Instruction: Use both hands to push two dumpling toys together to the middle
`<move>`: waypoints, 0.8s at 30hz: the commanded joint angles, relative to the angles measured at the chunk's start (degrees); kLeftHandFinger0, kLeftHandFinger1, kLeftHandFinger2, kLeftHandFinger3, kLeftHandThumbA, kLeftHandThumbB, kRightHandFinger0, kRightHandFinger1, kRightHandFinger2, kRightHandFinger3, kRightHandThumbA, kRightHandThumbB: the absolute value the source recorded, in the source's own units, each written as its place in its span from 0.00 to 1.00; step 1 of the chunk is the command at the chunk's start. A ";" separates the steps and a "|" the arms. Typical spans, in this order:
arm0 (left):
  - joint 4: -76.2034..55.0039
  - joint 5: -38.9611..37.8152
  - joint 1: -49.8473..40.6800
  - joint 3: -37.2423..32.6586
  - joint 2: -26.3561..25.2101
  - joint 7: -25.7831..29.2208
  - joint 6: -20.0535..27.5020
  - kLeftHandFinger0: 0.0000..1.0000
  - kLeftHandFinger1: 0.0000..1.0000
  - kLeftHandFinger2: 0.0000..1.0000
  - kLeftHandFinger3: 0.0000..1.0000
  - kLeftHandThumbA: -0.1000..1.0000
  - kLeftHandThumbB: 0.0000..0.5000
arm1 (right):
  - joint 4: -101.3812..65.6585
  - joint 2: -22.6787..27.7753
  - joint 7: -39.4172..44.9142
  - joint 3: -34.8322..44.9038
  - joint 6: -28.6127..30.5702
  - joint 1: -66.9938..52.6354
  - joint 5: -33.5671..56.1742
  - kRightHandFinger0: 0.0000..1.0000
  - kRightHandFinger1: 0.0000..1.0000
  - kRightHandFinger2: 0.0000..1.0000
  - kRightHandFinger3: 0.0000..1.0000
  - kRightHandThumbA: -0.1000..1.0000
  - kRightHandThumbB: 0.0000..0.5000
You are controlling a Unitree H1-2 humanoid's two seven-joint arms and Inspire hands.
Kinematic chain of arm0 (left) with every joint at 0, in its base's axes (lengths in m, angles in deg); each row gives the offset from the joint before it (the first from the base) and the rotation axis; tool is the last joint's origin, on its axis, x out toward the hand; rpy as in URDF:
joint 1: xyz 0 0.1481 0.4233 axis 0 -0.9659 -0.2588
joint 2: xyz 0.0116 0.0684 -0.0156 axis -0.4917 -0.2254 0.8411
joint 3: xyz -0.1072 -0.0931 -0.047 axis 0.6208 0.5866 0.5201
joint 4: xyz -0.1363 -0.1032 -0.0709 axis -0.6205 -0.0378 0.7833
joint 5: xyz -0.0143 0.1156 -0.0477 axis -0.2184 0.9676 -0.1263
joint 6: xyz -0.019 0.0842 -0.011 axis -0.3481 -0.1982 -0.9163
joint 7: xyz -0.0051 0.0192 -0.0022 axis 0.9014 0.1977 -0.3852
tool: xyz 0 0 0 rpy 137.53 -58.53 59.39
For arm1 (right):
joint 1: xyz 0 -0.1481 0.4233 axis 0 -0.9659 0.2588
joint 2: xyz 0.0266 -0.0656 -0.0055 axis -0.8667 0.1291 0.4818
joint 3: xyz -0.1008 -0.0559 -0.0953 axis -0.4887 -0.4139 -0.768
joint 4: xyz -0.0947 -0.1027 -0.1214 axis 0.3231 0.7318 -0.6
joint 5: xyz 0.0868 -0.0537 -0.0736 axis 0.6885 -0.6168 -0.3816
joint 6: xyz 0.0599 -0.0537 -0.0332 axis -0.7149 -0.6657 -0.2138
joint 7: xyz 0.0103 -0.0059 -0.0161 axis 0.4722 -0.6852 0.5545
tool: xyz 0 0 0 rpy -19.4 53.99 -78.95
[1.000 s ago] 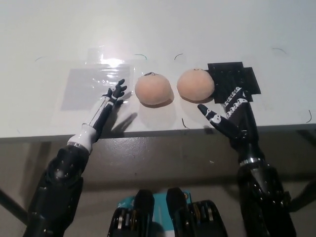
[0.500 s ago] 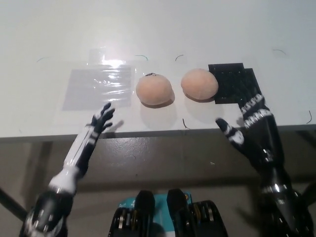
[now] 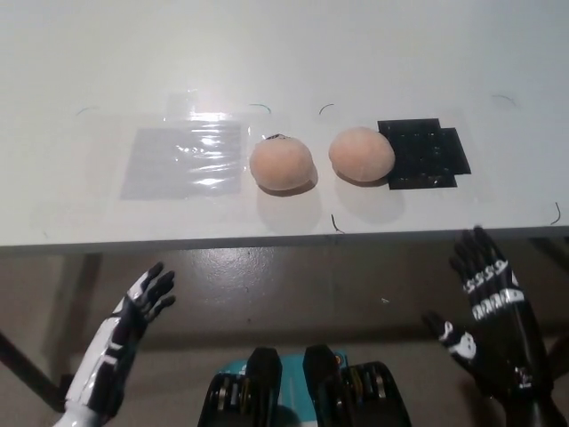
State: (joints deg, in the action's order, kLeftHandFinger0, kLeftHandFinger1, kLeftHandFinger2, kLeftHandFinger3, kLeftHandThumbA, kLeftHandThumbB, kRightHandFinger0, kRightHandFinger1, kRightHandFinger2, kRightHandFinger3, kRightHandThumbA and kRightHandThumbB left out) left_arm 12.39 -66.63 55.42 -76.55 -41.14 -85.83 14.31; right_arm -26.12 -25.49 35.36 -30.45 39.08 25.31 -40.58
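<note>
two round, peach-coloured soft dumpling toys sit on the white tabletop (image 3: pixel 293 53), close beside each other with a narrow gap of bare table between them. the left dumpling toy (image 3: pixel 281 164) has a small dark mark at its top edge; the right dumpling toy (image 3: pixel 361 154) is plain. to the left of the left toy lies a shiny clear plastic sheet (image 3: pixel 184 159), its right edge just beside that toy. to the right of the right toy lies a flat black square mat (image 3: pixel 424 155) with rows of small dots, and the toy's right side touches or slightly overlaps its left edge.

my white left hand (image 3: pixel 142 300) is below the table's front edge at the lower left, well apart from both toys, fingers spread and holding nothing. my black right hand (image 3: pixel 484 311) is below the front edge at the lower right, palm turned inward, fingers apart and empty, also well clear of the toys and the mat. thin dark curved marks are drawn on the tabletop around the toys.
</note>
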 commanded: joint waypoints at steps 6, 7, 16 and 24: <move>7.29 -1.30 0.37 2.45 -1.87 -0.50 6.60 1.00 1.00 1.00 1.00 1.00 0.56 | 7.99 1.90 2.85 1.71 8.03 1.69 1.89 1.00 1.00 1.00 1.00 1.00 0.53; 8.65 -0.77 0.43 2.65 -2.08 -0.39 7.47 1.00 1.00 1.00 1.00 1.00 0.52 | 9.02 1.96 2.86 1.85 8.59 1.69 1.64 1.00 1.00 1.00 1.00 1.00 0.53; 17.40 1.95 0.75 4.01 -2.50 0.79 12.46 1.00 1.00 1.00 1.00 1.00 0.46 | 15.45 2.13 2.32 3.32 12.70 0.96 0.64 1.00 1.00 1.00 1.00 1.00 0.52; 20.76 4.59 1.28 5.23 -3.11 2.41 13.82 1.00 1.00 1.00 1.00 1.00 0.44 | 17.22 2.24 2.46 4.47 12.25 1.68 1.59 1.00 1.00 1.00 1.00 1.00 0.54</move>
State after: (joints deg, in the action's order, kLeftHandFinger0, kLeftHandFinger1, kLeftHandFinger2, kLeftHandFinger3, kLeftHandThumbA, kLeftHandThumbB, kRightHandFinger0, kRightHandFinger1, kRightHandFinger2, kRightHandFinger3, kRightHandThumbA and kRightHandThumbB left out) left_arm 32.70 -63.78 55.74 -72.59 -42.90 -85.34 23.79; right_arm -9.07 -23.84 36.47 -26.77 47.67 25.94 -40.38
